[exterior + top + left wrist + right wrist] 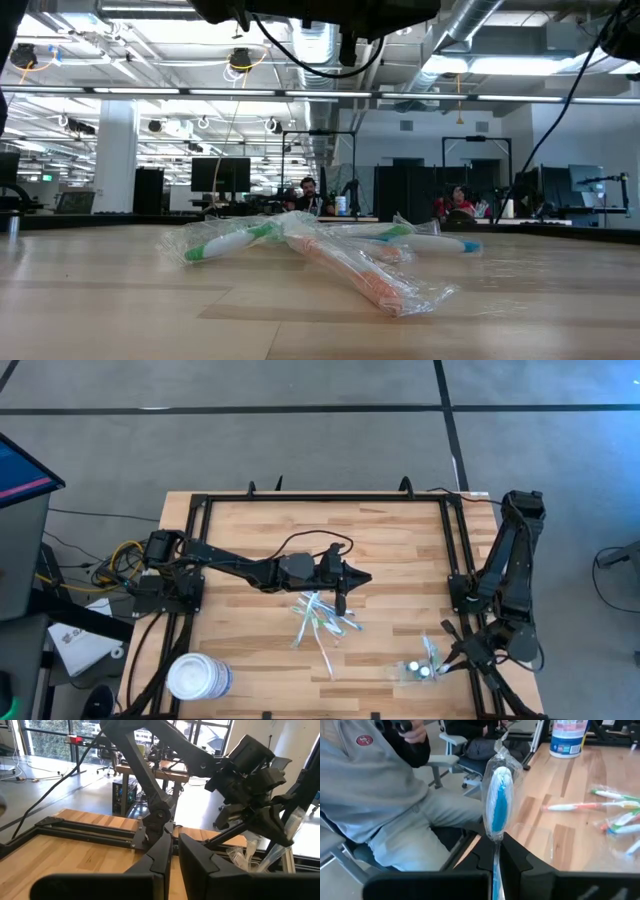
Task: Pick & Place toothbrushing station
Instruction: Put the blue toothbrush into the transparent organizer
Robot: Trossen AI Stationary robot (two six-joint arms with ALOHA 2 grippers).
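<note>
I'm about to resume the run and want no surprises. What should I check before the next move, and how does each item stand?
1. Right gripper shut on the wrapped blue toothbrush: ok.
2. Left gripper holding nothing, above the toothbrush pile: ok.
3. Clear holder lying on the table near the right gripper: ok.
4. Brush lined up over the holder: cannot tell.
5. Person seated right at the table's edge: not ok.
6. White tub out of the way: ok.
</note>
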